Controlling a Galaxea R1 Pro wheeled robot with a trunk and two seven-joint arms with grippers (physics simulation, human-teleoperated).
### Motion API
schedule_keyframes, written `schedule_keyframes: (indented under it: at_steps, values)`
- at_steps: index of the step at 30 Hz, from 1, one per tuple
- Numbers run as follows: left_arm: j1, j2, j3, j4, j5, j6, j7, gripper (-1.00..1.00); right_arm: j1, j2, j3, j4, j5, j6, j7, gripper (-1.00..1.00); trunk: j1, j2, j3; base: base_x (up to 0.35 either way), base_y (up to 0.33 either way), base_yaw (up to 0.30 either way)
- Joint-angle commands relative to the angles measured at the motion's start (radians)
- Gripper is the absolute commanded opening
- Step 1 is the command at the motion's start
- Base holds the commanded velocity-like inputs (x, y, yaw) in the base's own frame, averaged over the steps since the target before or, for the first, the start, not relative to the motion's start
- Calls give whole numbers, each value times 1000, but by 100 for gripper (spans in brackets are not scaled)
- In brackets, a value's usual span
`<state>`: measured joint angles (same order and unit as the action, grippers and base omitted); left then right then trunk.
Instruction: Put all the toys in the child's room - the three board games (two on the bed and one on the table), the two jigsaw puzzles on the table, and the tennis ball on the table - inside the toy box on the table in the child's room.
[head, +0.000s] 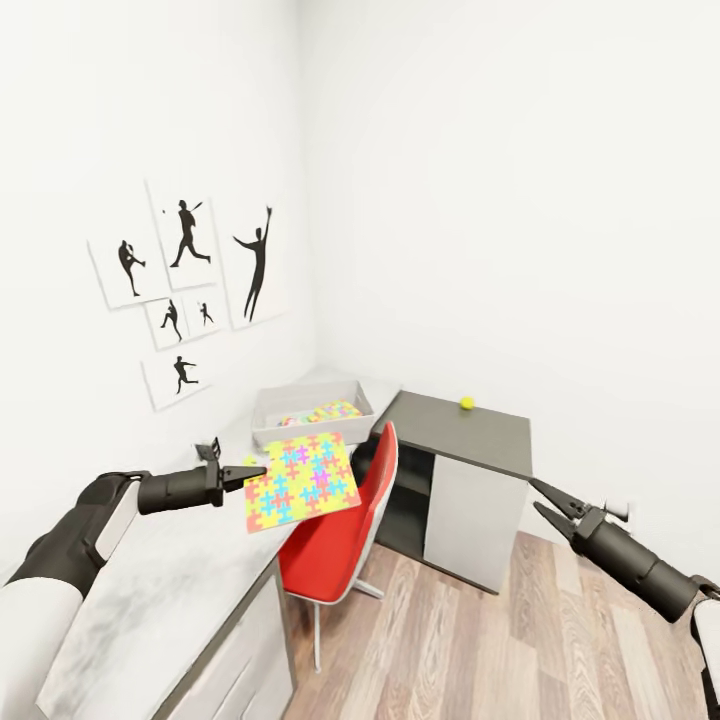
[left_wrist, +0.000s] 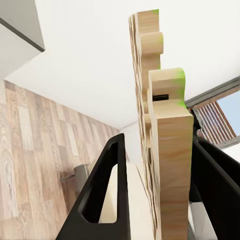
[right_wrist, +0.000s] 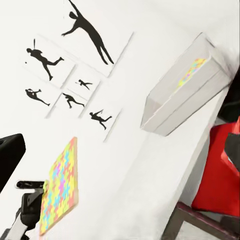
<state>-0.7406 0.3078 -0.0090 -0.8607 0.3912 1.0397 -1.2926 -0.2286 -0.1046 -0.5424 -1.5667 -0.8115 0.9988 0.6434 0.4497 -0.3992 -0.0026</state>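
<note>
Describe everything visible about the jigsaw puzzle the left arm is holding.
The jigsaw puzzle is a thin, roughly square board covered in interlocking yellow, blue, pink, green and orange pieces. Its edge, seen in the left wrist view, looks like pale wood with lobed tabs tinted green. The left tool pinches one edge, holding it lifted and tilted over the light grey table, beside the red chair, short of the toy box.

Walls: plain white, meeting at a corner | Wall pictures (head: 190, 300): six black sports silhouettes clustered on the left wall | Floor (head: 560, 640): wood planks | Red chair (head: 335, 535): pushed into the angle of the L-shaped desk (head: 150, 600) | Window (left_wrist: 220, 112): a corner of dark frame, seen from the left wrist | Light: bright, even
</note>
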Motion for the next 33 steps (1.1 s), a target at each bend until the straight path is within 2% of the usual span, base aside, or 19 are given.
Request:
schedule_keyframes:
  at_steps: [1, 3, 5, 7, 10, 11, 13, 16, 20, 23, 29, 33]
  values:
    - [0, 2, -1, 0, 2, 7, -2, -100, -12, 0, 2, 3, 2, 17, -65, 100, 0, -1, 0, 16, -274, 0]
    - [0, 4, 1, 0, 1, 7, -2, -100, -29, -1, 6, 21, -4, 36, -229, 100, 0, -1, 0, 51, -236, 0]
    - [0, 7, 1, 0, 1, 7, -2, -100, -34, -3, 6, 34, -12, 46, -330, 100, 0, -1, 0, 83, -196, 0]
    - [0, 9, 1, 0, 1, 7, -2, -100, -32, -5, 4, 39, -39, 48, -380, 100, 0, -1, 0, 121, -160, 0]
    - [1, 11, 1, 0, 1, 7, -2, -100, -28, -7, 4, 39, -86, 48, -365, 100, 0, -1, 0, 151, -150, 0]
    - [1, 12, 1, 0, 2, 7, -2, -100, -22, -7, 3, 39, -107, 48, -337, 100, 0, -1, 0, 183, -184, 0]
    - [1, 12, 1, 0, 3, 7, -2, -100, -14, -7, 2, 35, -119, 48, -303, 100, 0, -1, 0, 194, -202, 0]
    - [1, 15, 2, 0, 2, 7, -3, -100, -9, -6, 2, 22, -125, 48, -282, 100, 0, -1, 0, 214, -209, 0]
    - [2, 37, 2, 0, 3, 7, -3, -100, -8, -3, 6, 15, -127, 46, -274, 100, 0, -1, 0, 270, -117, 109]
    - [3, 44, 3, 0, 4, 7, -2, -100, -7, -3, 8, 13, -127, 45, -273, 100, 0, -1, 0, 302, -32, 238]
    - [2, 47, 3, 1, 4, 7, -2, -100, -7, -3, 8, 13, -127, 44, -272, 100, 0, -1, 0, 313, -11, 263]
    - [3, 46, 3, 1, 3, 7, -2, -100, -7, -4, 8, 13, -127, 44, -270, 100, 0, -1, 0, 287, -151, 80]
